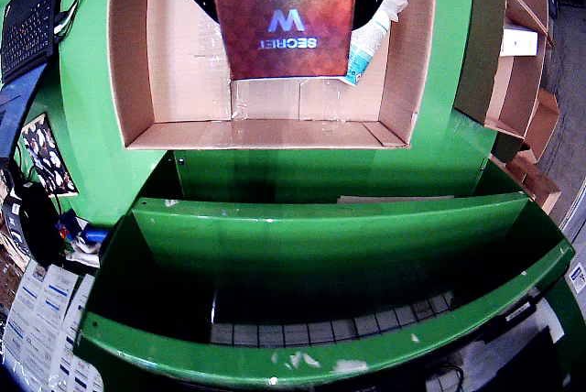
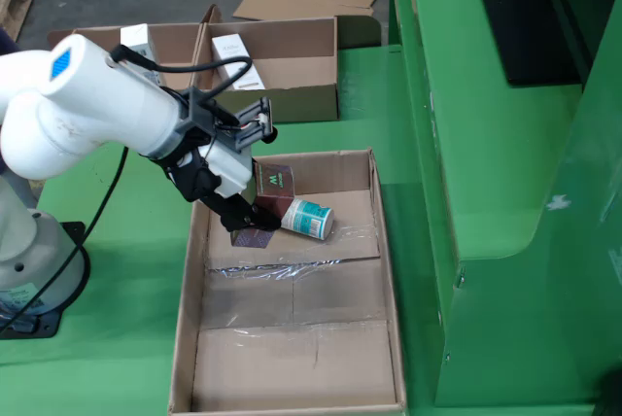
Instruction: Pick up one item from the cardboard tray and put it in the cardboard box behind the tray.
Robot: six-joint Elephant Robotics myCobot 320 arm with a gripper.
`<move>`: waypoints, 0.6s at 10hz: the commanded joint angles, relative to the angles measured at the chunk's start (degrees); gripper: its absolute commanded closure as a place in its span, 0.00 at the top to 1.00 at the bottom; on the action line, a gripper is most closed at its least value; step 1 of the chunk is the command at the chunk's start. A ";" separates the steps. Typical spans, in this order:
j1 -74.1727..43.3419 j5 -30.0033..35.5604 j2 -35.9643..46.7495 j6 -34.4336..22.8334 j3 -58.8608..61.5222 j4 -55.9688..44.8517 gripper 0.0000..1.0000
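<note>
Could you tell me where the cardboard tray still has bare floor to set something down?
The open cardboard tray is bare across its near half. It is crowded at the far end, where the dark red box, the white-and-teal tube and the tool cluster.
</note>
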 commanded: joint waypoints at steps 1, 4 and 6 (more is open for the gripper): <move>1.10 -1.44 1.33 1.07 8.33 -5.03 0.00; 0.53 -0.42 -0.11 0.24 16.80 -10.88 0.00; 1.00 -0.56 -1.47 0.09 19.99 -12.91 0.00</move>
